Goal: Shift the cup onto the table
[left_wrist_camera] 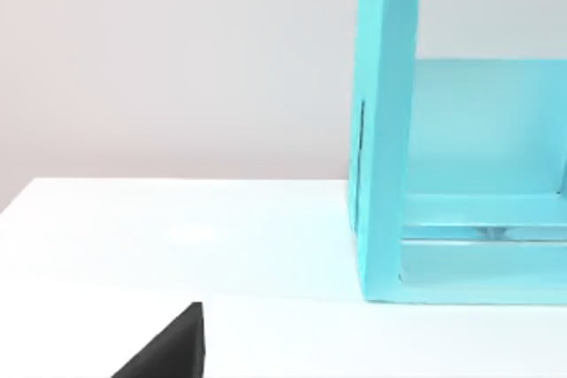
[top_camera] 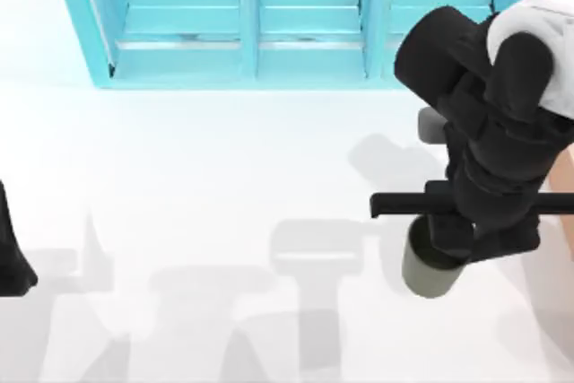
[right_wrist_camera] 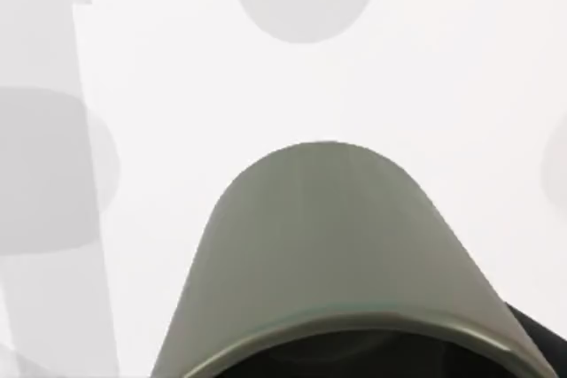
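The right gripper (top_camera: 448,244) seems closed on the cup (top_camera: 429,268) (fingers mostly hidden), which hangs directly below it over the table (top_camera: 206,186); left arm parked at the left edge

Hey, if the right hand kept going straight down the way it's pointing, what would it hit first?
Probably the table. The right hand points down at it with the cup in its grip, so the cup's base would likely touch first; the gap left is unclear.

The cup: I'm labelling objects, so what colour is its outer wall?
Dark grey-olive, plain; the cup shows best in the right wrist view.
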Robot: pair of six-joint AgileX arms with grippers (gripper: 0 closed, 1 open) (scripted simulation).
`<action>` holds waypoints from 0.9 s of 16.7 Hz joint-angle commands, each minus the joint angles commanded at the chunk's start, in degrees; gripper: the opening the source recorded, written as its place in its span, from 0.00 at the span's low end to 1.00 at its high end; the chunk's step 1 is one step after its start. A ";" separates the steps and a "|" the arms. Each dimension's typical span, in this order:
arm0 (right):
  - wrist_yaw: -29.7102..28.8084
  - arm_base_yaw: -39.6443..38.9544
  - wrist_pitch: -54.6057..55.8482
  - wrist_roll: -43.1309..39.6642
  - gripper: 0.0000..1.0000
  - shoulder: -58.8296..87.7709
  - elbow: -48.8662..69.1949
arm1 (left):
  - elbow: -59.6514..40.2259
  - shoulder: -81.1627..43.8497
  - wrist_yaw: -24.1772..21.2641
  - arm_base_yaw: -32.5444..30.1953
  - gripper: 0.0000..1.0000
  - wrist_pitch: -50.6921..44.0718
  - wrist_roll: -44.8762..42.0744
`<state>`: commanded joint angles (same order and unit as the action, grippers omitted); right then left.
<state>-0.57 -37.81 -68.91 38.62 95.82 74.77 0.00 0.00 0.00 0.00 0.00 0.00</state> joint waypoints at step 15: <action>-0.03 -1.18 10.25 1.09 0.38 2.97 -7.57 | 0.00 0.00 0.00 0.00 1.00 0.00 0.00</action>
<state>-0.60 -38.99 -58.66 39.70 98.79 67.20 0.00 0.00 0.00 0.00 0.00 0.00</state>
